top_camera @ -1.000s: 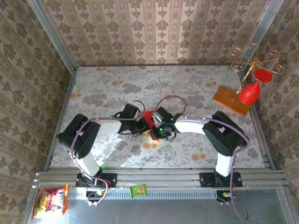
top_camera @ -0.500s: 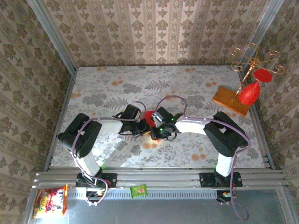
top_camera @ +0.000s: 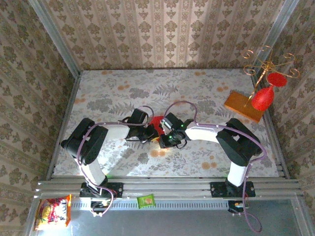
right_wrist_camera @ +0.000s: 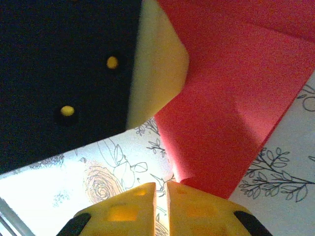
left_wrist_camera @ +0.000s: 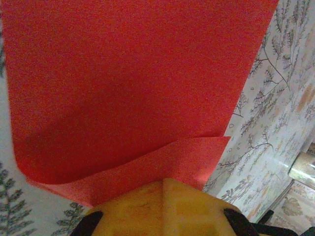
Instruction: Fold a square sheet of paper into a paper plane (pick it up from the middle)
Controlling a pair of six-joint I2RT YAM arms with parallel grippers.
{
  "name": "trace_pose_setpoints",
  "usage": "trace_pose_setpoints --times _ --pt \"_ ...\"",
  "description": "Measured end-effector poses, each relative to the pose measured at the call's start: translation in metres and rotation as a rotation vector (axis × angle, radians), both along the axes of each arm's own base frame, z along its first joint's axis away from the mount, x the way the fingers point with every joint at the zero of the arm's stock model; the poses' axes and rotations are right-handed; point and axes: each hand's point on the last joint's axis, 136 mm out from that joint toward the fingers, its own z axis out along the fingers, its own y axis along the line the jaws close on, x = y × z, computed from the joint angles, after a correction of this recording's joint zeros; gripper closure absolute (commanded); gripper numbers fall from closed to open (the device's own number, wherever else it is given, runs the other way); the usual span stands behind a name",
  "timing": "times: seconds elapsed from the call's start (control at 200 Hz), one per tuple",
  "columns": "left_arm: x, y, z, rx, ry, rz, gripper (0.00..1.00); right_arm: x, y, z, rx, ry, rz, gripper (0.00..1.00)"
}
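Change over the last second is small. Seen from overhead, both wrists have stayed close together just on the 6 o'clock side of the table's (top_camera: 206, 93) centre, and the red paper (top_camera: 156, 121) has stayed between them.

1. Left gripper (left_wrist_camera: 162, 184): its fingers are pressed together on the paper. In its wrist view a flap is doubled over the main sheet, and the doubled edge runs down into the fingertips. The bend at 8 o'clock in that view is a soft curve, not a sharp crease.
2. Right gripper (right_wrist_camera: 161, 189): its fingers are drawn almost together, with a thin slit between them. The folded edge touches its 3 o'clock fingertip. I cannot tell whether any paper enters the slit.

I judge that one fold is laid over but not yet pressed flat. I see no pointed dart shape, so most of the task remains.

Containers: I see none in the work area.
- A wooden board (top_camera: 241, 105) at 2 o'clock carries a wire stand (top_camera: 269, 61) with a red goblet ornament (top_camera: 262, 98).
- A sealed snack bag (top_camera: 51, 211) lies beyond the near rail at 7 o'clock. Its contents are hidden.
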Motion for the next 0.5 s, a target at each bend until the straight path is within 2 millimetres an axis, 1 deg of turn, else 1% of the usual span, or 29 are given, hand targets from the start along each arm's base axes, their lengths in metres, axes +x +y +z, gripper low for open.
trace_pose_setpoints --times 0.295,0.5 --pt "0.0009 -0.0002 -0.0003 -0.004 0.003 -0.008 0.94 -0.0008 0.0002 0.0001 0.002 0.004 0.002 0.85" --pt "0.0006 -0.0002 -0.0007 -0.008 0.0 -0.025 0.94 -0.0039 -0.005 -0.0055 -0.013 0.015 -0.003 0.85"
